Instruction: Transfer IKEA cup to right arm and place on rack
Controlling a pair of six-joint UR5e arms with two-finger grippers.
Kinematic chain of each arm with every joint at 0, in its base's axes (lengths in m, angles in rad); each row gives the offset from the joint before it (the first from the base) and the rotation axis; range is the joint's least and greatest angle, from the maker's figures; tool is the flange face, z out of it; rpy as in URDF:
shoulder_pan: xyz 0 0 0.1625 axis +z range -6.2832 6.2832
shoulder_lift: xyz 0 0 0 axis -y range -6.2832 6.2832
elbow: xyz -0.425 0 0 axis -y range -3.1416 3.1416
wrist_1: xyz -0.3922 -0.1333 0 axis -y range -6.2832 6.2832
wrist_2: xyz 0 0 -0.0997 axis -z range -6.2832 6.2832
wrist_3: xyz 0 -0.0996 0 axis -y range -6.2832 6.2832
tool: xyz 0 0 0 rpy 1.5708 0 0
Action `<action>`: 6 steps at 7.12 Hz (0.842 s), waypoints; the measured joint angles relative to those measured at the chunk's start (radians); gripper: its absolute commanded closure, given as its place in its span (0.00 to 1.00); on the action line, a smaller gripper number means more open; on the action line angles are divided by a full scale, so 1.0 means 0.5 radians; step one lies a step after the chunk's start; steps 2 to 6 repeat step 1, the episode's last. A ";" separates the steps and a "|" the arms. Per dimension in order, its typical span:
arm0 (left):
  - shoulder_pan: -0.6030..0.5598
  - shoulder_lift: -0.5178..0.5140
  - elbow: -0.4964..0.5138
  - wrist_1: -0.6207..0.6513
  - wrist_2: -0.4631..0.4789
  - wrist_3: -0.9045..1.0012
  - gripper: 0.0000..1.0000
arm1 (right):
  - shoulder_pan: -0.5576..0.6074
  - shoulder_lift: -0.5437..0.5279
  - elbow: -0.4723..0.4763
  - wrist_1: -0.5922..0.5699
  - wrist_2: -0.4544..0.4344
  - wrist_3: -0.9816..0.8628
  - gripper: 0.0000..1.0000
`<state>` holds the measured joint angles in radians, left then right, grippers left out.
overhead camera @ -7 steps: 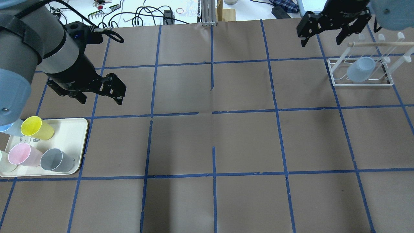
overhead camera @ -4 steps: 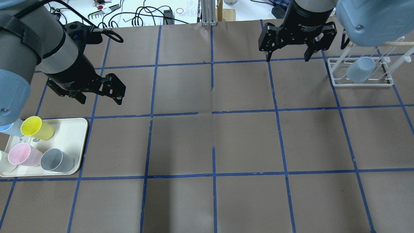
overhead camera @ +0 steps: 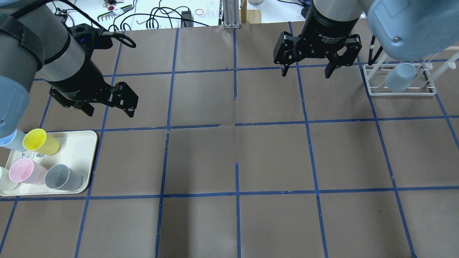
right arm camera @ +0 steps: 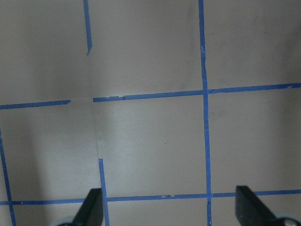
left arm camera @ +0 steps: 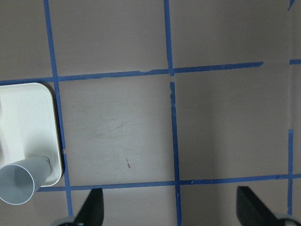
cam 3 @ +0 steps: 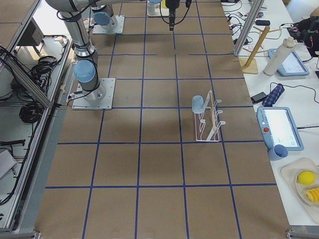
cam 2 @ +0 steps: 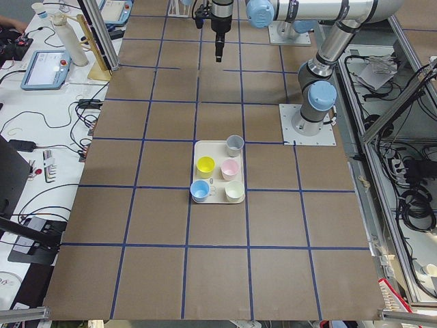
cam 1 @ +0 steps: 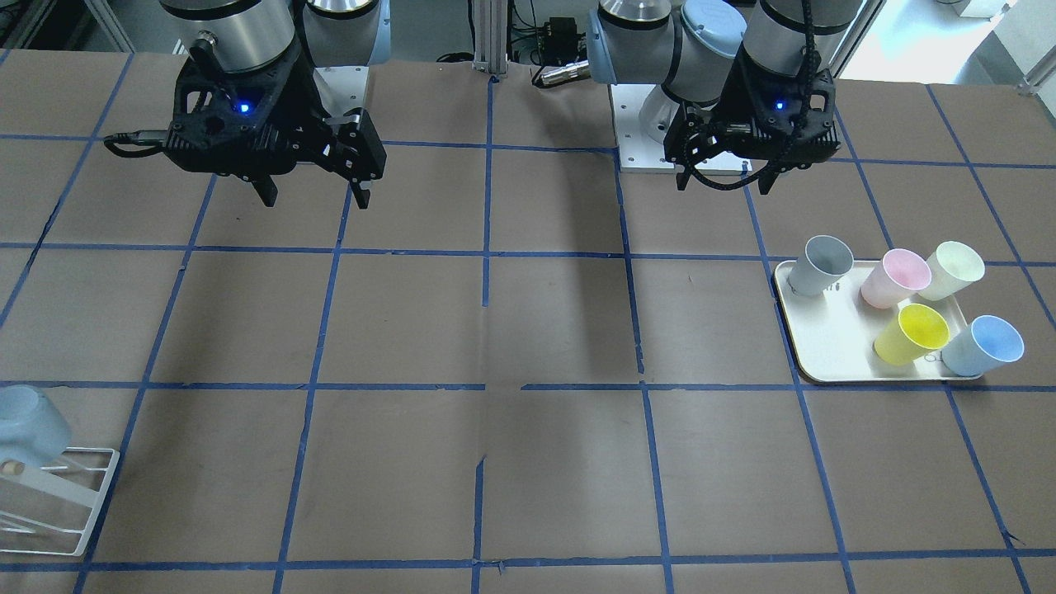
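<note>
One pale blue IKEA cup (overhead camera: 400,77) hangs tilted on the white wire rack (overhead camera: 401,91) at the far right; it also shows in the front view (cam 1: 25,425) and the right side view (cam 3: 198,103). A second pale blue cup (cam 1: 986,345) stands on the cream tray (cam 1: 833,355), partly hidden in the overhead view (overhead camera: 9,139). My left gripper (overhead camera: 110,113) is open and empty, above the table just beyond the tray. My right gripper (overhead camera: 305,74) is open and empty, to the left of the rack. The right wrist view shows only bare table between its fingertips (right arm camera: 91,207).
The tray (overhead camera: 80,154) also holds a yellow cup (overhead camera: 39,141), a pink cup (overhead camera: 25,171), a grey cup (overhead camera: 62,177) and a cream cup (cam 1: 955,268). The grey cup (left arm camera: 21,183) shows in the left wrist view. Cables and tools lie beyond the far table edge.
My right gripper has moved away from the rack, leftward over the table, still open and empty. The blue cup stays on the rack. My left gripper has barely moved.
</note>
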<state>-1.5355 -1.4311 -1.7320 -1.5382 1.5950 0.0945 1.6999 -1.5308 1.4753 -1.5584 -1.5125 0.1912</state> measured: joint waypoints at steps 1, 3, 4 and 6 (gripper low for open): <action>-0.001 -0.007 -0.004 0.028 -0.008 -0.009 0.00 | -0.002 -0.003 0.002 -0.003 0.001 -0.001 0.00; -0.001 -0.007 -0.004 0.028 -0.008 -0.009 0.00 | -0.002 -0.003 0.002 -0.003 0.001 -0.001 0.00; -0.001 -0.007 -0.004 0.028 -0.008 -0.009 0.00 | -0.002 -0.003 0.002 -0.003 0.001 -0.001 0.00; -0.001 -0.007 -0.004 0.028 -0.008 -0.009 0.00 | -0.002 -0.003 0.002 -0.003 0.001 -0.001 0.00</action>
